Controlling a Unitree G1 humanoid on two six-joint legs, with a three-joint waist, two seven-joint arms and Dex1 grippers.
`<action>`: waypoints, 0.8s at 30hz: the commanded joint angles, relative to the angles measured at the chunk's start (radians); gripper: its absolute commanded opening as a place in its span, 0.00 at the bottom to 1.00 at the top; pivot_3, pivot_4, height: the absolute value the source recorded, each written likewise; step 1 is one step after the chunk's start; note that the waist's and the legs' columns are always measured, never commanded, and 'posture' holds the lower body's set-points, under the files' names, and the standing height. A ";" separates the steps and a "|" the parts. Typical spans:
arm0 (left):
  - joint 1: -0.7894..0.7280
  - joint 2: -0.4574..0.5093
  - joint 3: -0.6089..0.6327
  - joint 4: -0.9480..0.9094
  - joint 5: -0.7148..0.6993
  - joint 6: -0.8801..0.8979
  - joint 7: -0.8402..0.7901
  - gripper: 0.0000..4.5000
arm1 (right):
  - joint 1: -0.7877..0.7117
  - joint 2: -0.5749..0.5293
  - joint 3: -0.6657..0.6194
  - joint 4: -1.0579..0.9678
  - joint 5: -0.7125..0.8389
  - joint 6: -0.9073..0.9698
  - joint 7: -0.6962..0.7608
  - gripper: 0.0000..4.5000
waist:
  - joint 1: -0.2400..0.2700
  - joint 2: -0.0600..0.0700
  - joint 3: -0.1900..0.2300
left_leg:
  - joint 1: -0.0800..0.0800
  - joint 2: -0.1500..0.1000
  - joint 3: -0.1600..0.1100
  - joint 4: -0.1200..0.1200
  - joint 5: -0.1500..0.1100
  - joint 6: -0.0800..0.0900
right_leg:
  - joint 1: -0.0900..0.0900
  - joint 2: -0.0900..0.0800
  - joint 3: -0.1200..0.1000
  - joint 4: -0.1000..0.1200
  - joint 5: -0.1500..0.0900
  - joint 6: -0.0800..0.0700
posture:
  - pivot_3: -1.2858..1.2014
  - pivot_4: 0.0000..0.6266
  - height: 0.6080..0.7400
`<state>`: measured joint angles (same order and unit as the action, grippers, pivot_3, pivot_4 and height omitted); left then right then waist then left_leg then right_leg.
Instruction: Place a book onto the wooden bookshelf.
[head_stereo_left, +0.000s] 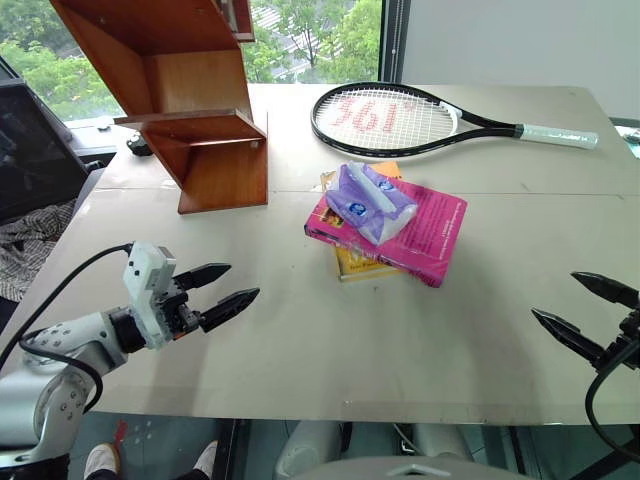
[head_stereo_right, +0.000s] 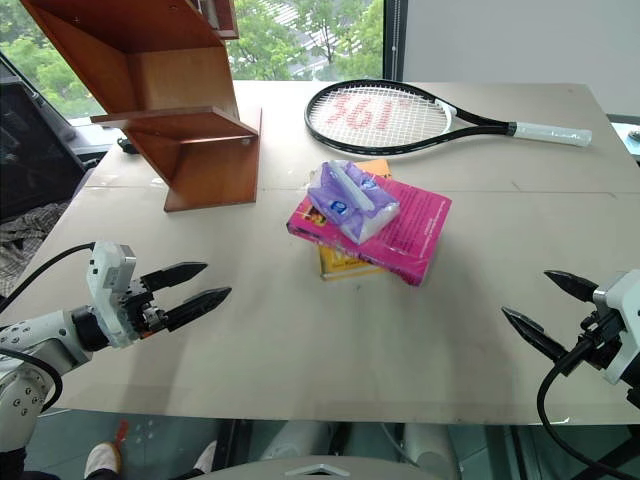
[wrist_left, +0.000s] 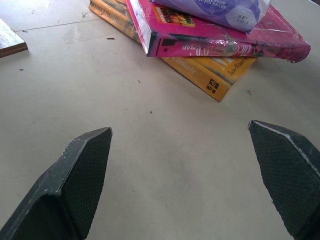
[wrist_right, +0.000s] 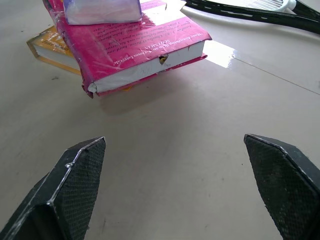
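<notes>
Beige tabletop (head_stereo_left: 330, 350) lies bare between the two arms. Left gripper (head_stereo_left: 225, 287) and right gripper (head_stereo_left: 585, 312) hover over its near edge, fingers spread apart, holding nothing. At mid-table the magenta-pink book (head_stereo_left: 420, 232) rests on an orange-yellow book (wrist_left: 210, 75), mostly covered, with a purple tissue pack (head_stereo_left: 370, 203) on top. Behind lies a tennis racket (head_stereo_left: 400, 120). At the far left stands the wooden bookshelf (head_stereo_left: 190, 110), its top cut off.
</notes>
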<state>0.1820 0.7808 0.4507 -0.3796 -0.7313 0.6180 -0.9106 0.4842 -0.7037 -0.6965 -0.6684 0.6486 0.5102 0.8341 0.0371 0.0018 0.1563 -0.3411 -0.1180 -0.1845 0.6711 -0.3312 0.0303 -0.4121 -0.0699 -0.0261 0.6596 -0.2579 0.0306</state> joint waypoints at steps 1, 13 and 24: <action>-0.057 0.008 -0.003 -0.020 -0.015 -0.015 0.001 1.00 | -0.023 0.007 0.006 -0.008 0.003 -0.037 -0.005 0.97 | 0.002 0.000 0.000 | 0.000 0.000 0.000 0.000 0.000 0.000 | 0.000 0.000 0.000 0.000 0.000 0.000 | 0.52 0.24 1.00; -0.149 -0.015 -0.057 -0.104 -0.086 -0.040 -0.058 1.00 | -0.527 -0.027 0.379 -0.103 0.110 0.268 -0.338 0.97 | -0.034 -0.002 0.001 | 0.001 0.001 0.003 0.001 0.000 0.000 | -0.001 0.001 0.003 0.002 0.000 0.000 | 0.52 0.24 1.00; -0.123 0.015 0.011 -0.090 -0.132 -0.049 -0.123 1.00 | -1.262 0.241 0.931 0.415 -0.101 0.489 -0.430 0.97 | -0.046 -0.003 0.001 | -0.006 0.002 0.004 0.000 0.000 0.000 | -0.008 0.001 0.002 -0.001 0.001 -0.001 | 0.52 0.24 1.00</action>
<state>0.0585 0.7861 0.4326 -0.4493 -0.8336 0.5759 -1.0266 -0.7419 -0.4788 0.1965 -0.3136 0.5898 1.0192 0.3870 -0.0093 -0.0016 0.1570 -0.3471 -0.1158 -0.1799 0.6708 -0.3310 0.0302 -0.4205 -0.0686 -0.0240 0.6580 -0.2567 0.0292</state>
